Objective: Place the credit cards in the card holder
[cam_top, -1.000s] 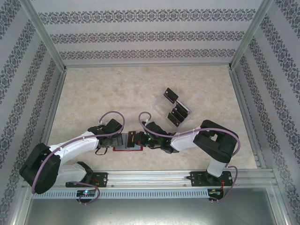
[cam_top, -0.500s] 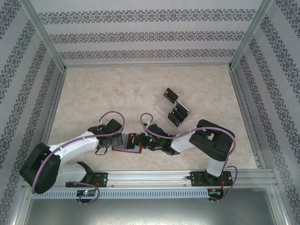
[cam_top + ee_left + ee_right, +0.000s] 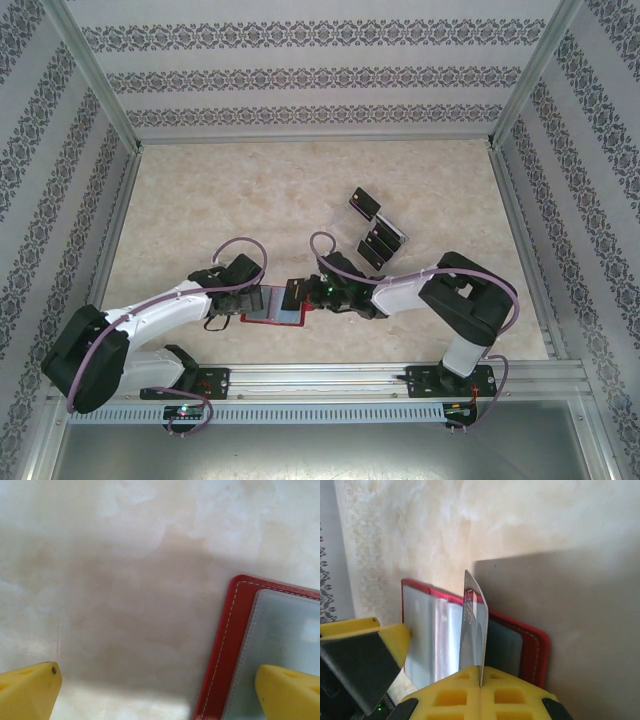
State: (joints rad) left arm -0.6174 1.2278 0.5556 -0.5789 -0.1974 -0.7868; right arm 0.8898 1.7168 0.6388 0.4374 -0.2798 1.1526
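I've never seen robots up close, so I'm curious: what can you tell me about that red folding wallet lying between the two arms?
The red leather-like folding wallet lies opened flat on the marble-look table, near its front edge. It has pale stitching along a rounded red border and shiny greyish pockets inside. The open left gripper straddles one corner; whether it touches is unclear. The shut right gripper holds a thin card edge-on over the pockets.

The right hand [image 3: 298,293], clamped on a credit card [image 3: 474,630], has shifted slightly rightward, and its forearm now lies more level. The card holder [image 3: 268,308] now shows more grey pocket.
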